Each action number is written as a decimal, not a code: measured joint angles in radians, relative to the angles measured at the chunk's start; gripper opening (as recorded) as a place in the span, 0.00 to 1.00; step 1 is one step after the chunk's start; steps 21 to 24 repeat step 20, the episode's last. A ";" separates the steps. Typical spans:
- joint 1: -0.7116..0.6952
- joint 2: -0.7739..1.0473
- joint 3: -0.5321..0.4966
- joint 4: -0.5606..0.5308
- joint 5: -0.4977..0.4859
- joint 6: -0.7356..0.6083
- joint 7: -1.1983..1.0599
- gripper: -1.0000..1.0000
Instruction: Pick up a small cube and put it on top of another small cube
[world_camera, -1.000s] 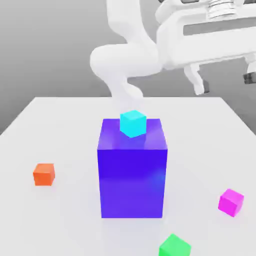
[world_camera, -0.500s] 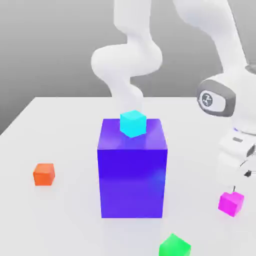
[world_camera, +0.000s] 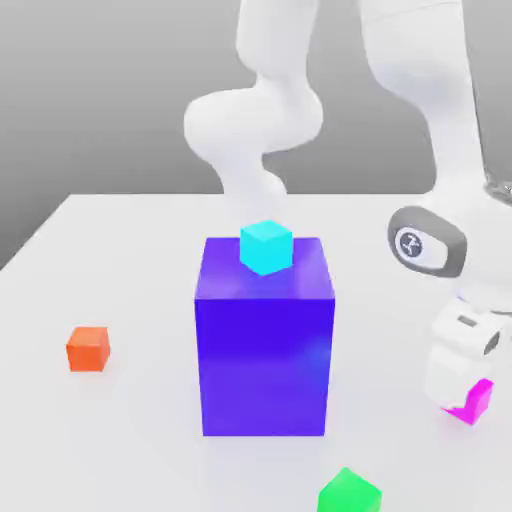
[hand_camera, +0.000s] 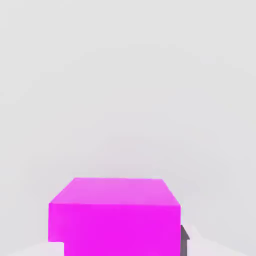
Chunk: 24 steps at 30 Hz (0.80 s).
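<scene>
My gripper (world_camera: 460, 398) has come down over the magenta cube (world_camera: 476, 403) on the table at the exterior view's right, and the white hand hides most of that cube. The hand view has the magenta cube (hand_camera: 115, 215) up close, with a dark finger (hand_camera: 185, 240) pressed against one side and a pale one against the other; the gripper (hand_camera: 122, 246) is shut on the cube. The cube still rests on the table. A cyan cube (world_camera: 266, 246) sits on top of the tall blue block (world_camera: 264, 340) in the middle.
An orange cube (world_camera: 88, 349) lies at the exterior view's left and a green cube (world_camera: 349, 492) near the front edge. The white table (world_camera: 120, 250) carries all of them. The arm's base rises behind the blue block.
The arm swung down from high at the back right to the magenta cube. Over the last half second the hand dropped lower and now covers that cube. Only the magenta cube has moved, slightly.
</scene>
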<state>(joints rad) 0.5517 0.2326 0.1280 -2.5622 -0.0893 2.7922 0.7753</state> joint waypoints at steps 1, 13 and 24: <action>-0.017 -0.019 0.000 0.005 0.013 -0.024 -0.030 0.00; -0.328 0.001 -0.131 0.210 0.093 -0.207 -0.570 0.00; -0.341 0.120 -0.135 0.224 0.096 -0.103 -0.590 1.00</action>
